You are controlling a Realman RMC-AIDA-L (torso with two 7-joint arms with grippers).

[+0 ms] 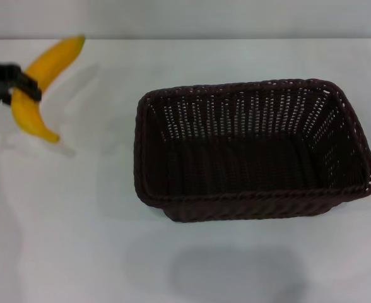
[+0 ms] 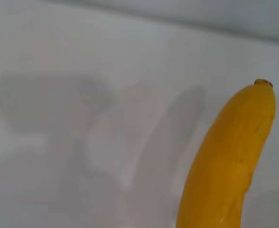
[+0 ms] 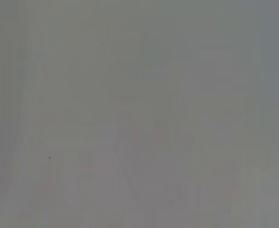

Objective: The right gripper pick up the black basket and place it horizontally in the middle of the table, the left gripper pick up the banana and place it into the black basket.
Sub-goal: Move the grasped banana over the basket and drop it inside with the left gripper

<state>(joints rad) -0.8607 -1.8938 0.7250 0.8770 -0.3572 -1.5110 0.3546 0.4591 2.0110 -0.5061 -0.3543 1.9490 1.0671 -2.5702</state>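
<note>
**Banana held in the air at the left, basket set across the middle**

Nearest the head camera lies bare white table [image 1: 59,252], with a soft grey shadow on it in front of the basket.

At the far left edge of the head view, the left gripper [image 1: 23,88] comes in as a black claw, its fingers closed around the middle of the banana [image 1: 43,82]. The banana is tilted, one tip pointing up and away, the other hanging down toward the table. Its shadow falls apart from it on the white surface, so the fruit appears lifted clear of the table. It sits well to the left of the basket, not over it.

Moving right, the black basket [image 1: 252,192] rests on the table with its long side running left to right, around the centre and right of the view. Its dark woven interior holds nothing.

The left wrist view adds a close look the head view lacks: the banana's [image 2: 229,161] smooth yellow skin and small dark tip, above grey shadows on the table [image 2: 59,190]. No claw fingers show there.

The right wrist view shows only a plain grey blur. The right gripper is not visible in any view.

No readable writing or labels appear anywhere.
</note>
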